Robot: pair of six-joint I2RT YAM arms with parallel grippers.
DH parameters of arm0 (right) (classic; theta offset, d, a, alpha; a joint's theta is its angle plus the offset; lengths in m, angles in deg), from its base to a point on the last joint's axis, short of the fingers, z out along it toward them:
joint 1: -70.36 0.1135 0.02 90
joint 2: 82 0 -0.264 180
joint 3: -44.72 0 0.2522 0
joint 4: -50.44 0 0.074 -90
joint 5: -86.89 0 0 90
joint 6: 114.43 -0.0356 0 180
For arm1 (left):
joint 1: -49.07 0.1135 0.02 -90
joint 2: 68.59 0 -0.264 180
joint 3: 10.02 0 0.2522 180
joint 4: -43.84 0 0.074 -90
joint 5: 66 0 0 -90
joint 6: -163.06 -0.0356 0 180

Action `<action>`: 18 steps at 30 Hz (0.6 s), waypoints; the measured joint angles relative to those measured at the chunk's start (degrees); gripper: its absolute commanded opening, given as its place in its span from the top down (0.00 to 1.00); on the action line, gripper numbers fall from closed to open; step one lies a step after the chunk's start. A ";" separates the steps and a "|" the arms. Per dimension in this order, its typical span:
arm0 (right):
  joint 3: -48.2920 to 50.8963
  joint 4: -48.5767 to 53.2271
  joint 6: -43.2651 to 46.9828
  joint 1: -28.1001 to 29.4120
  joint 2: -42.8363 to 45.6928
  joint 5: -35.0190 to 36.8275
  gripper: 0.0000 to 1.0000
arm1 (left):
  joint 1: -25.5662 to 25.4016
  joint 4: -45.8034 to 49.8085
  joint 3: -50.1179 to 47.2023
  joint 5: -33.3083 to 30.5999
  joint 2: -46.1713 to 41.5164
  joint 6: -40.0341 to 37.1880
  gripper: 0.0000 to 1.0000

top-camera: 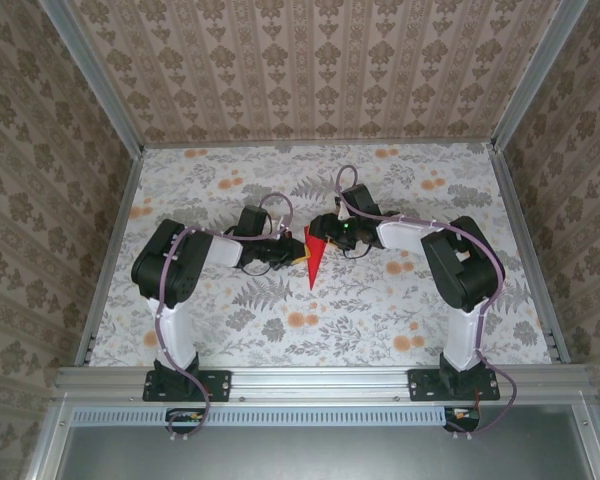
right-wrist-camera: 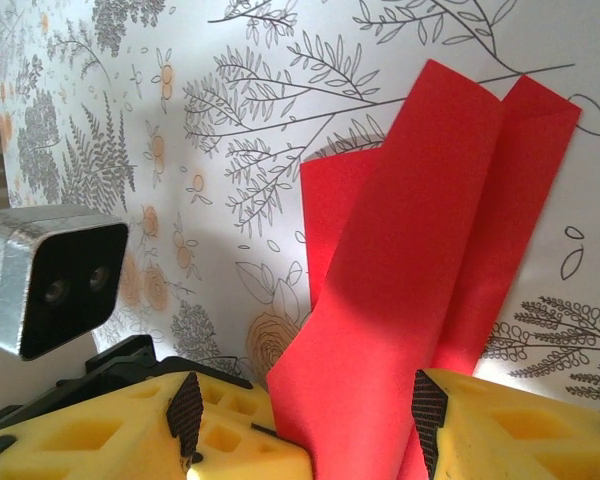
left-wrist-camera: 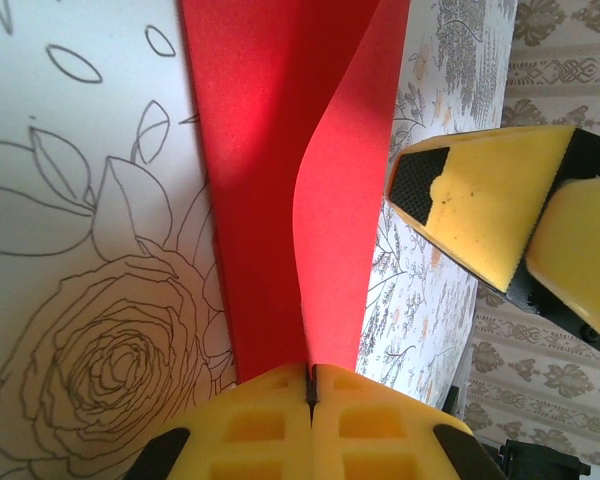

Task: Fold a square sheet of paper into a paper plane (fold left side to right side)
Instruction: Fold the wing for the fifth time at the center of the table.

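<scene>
Left hand (left-wrist-camera: 310, 385) clamped on paper plane (top-camera: 315, 262), right hand (right-wrist-camera: 308, 420) spread wide around its flap

Paper plane (top-camera: 313, 262) between left claw (left-wrist-camera: 310, 388) and right claw (right-wrist-camera: 305, 425) (on table (top-camera: 410, 300))

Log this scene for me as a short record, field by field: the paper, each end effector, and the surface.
paper: red paper plane, narrow pointed dart, tip toward the arm bases
flap: one layer curves up off the table
left end effector: shut, pinching the raised layer's edge
right end effector: open, paper lying between its fingers
surface: floral-patterned table
fold state: raised layer not pressed flat
</scene>
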 measured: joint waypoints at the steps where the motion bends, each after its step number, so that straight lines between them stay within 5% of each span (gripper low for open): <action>1: 0.00 0.17 0.00 0.00 -0.13 0.04 0.39 | 0.00 0.00 0.00 0.00 0.00 0.00 0.96; 18: -0.48 0.79 0.00 0.39 -1.57 0.15 0.39 | 0.00 0.46 0.00 -0.02 0.22 0.00 0.97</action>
